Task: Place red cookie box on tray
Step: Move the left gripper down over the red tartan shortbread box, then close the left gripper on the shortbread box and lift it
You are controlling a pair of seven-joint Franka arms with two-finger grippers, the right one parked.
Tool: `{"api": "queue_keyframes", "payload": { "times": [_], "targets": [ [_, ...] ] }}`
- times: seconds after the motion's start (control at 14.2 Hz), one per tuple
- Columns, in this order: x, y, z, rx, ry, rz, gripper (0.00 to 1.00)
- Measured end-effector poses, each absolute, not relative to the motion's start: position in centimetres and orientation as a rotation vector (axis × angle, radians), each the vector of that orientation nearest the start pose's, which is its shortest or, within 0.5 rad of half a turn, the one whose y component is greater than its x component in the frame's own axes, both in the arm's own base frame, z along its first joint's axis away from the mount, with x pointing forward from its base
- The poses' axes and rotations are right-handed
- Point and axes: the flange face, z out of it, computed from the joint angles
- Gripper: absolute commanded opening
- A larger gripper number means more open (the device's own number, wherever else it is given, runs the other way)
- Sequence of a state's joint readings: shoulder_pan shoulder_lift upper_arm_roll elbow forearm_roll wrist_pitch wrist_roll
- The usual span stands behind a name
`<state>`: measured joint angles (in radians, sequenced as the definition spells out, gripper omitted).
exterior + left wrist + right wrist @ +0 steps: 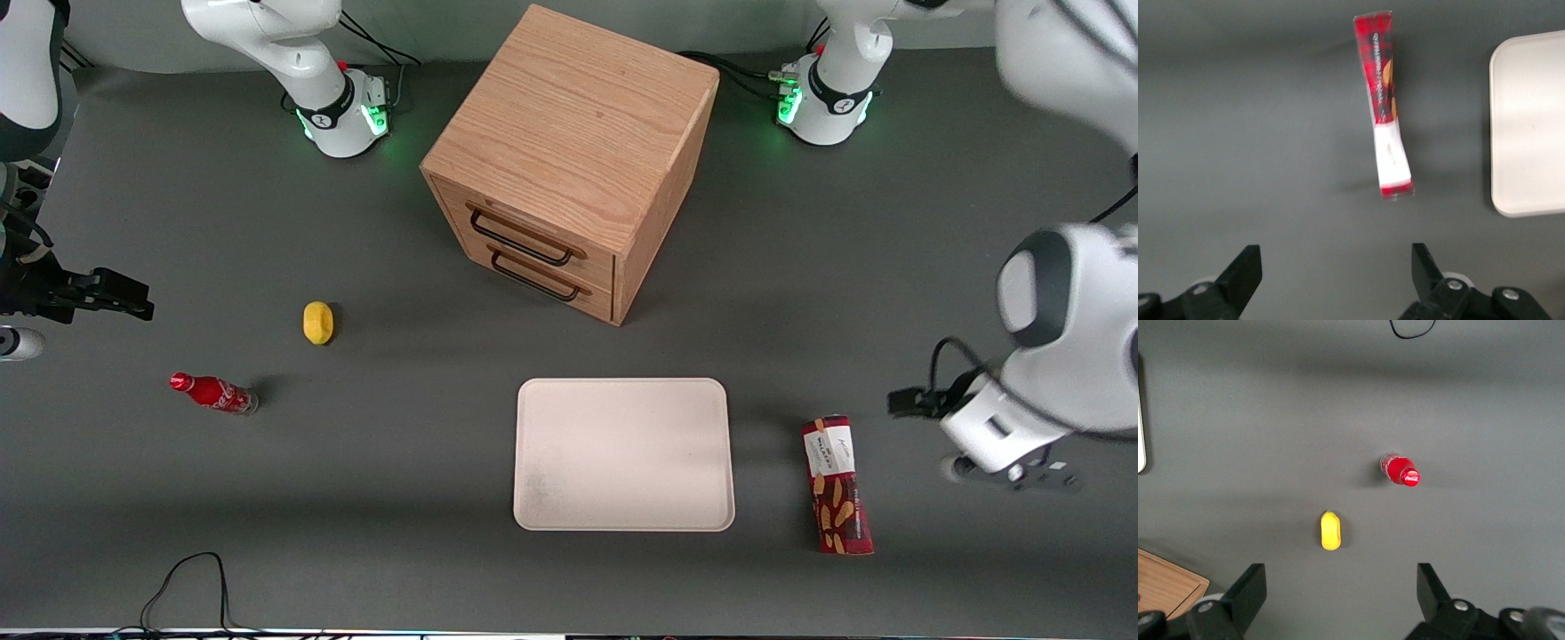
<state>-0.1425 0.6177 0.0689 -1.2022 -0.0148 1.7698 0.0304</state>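
The red cookie box (837,484) lies flat on the grey table beside the tray (622,453), toward the working arm's end, its white-label end farther from the front camera. The left wrist view shows the red cookie box (1383,100) and one edge of the tray (1528,120). The cream-white tray holds nothing. My left gripper (1335,250) hovers above bare table, apart from the box and still farther toward the working arm's end; in the front view the gripper (1013,471) is level with the box's label end. Its fingers are open, with nothing between them.
A wooden two-drawer cabinet (569,160) stands farther from the front camera than the tray. Toward the parked arm's end lie a yellow lemon-like object (317,322) and a small red cola bottle (213,393). A black cable (187,578) loops near the table's front edge.
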Motion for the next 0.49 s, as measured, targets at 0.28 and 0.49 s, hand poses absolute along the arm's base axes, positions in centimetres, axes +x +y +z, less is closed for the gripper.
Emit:
{"api": "queue_keyframes", "payload": {
  "times": [0.28, 0.49],
  "targets": [
    [74.8, -8.2, 34.0, -3.193, 0.06, 0.005, 0.99],
    [75.9, -9.8, 29.3, -3.19, -0.013, -0.097, 0.98]
  ]
}}
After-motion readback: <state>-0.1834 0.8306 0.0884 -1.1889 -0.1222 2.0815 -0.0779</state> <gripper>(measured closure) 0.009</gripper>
